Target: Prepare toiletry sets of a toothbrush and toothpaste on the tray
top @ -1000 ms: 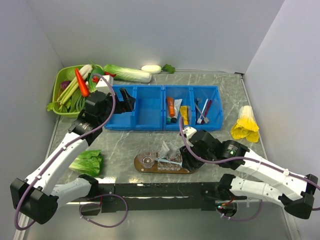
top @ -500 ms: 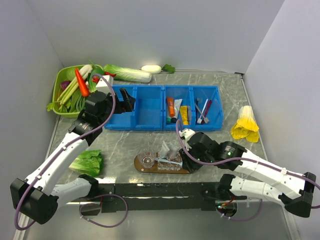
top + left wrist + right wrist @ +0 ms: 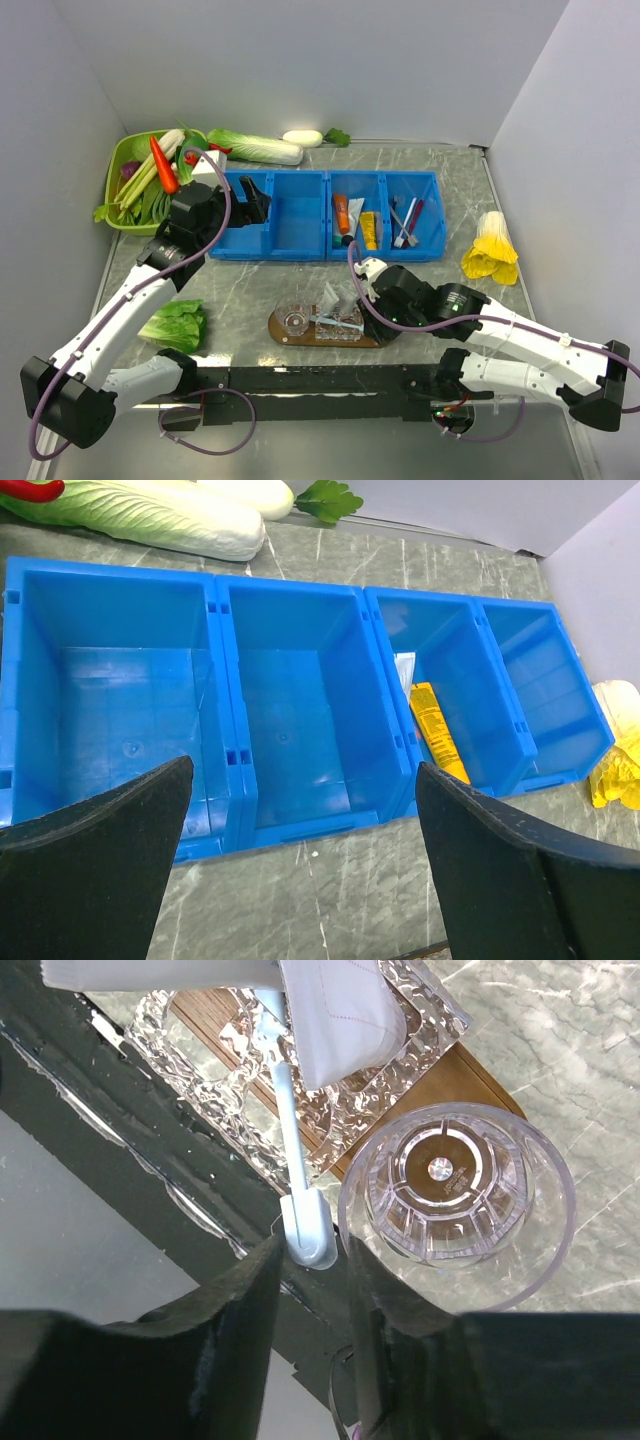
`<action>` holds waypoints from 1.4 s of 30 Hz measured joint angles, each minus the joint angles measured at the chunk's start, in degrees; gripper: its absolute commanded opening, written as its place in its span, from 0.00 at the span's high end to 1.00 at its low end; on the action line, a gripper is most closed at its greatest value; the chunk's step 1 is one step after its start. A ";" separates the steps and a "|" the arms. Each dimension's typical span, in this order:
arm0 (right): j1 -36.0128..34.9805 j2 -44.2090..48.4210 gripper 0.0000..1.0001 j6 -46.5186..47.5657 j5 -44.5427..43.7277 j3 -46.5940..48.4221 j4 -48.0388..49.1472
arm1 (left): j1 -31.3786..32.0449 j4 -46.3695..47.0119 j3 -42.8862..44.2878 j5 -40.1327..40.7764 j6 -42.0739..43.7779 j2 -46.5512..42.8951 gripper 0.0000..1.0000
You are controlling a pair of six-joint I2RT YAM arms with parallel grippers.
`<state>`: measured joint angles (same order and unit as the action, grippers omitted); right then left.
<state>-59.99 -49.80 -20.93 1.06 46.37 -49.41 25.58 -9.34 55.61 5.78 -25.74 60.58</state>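
Right wrist view: the right gripper (image 3: 312,1260) sits low at the edge of the tray (image 3: 470,1072), jaws flanking the end of a pale blue toothbrush (image 3: 283,1110). Pinching it or just beside it, I cannot tell. The white toothpaste (image 3: 340,1010) lies across the textured glass dish (image 3: 360,1110) on the tray, beside a clear cup (image 3: 440,1170). Over the blue bins (image 3: 225,680), the left gripper (image 3: 300,780) hangs with jaws spread wide, holding nothing.

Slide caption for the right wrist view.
Right claw straddles a pale-blue toothbrush beside a clear cup on the tray.
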 measured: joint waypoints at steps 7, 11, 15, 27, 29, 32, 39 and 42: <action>-0.15 0.15 0.75 -0.04 -0.07 0.00 -0.07 | 0.00 0.02 0.00 -0.02 0.00 0.00 0.03; -0.17 0.42 0.82 -0.37 -0.09 0.02 -0.33 | -0.02 0.00 0.00 -0.13 0.00 0.00 0.03; -0.22 0.72 0.87 -0.46 -0.24 0.33 -0.96 | -0.02 0.00 0.00 -0.15 0.00 0.00 0.03; -0.26 1.22 0.91 -2.08 -1.51 3.61 -6.01 | -0.02 0.00 0.00 -0.22 0.00 0.00 0.03; -0.26 1.25 0.91 -2.51 -1.64 4.39 -7.28 | -0.02 0.02 0.00 -0.31 0.00 0.00 0.03; -0.26 1.27 0.92 -3.32 -2.01 5.77 -9.11 | -0.02 0.00 0.00 -0.42 -0.02 0.00 0.03; -0.26 1.20 0.96 -4.87 -2.97 8.79 -13.11 | 0.00 0.02 0.00 -0.48 -0.02 0.00 0.03; -0.26 0.63 0.97 -5.27 -3.50 10.45 -14.51 | -0.02 0.00 0.00 -0.57 -0.02 0.00 0.03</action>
<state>-60.25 -49.17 -26.20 -2.44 56.82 -63.92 25.56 -9.34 55.61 5.21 -25.76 60.58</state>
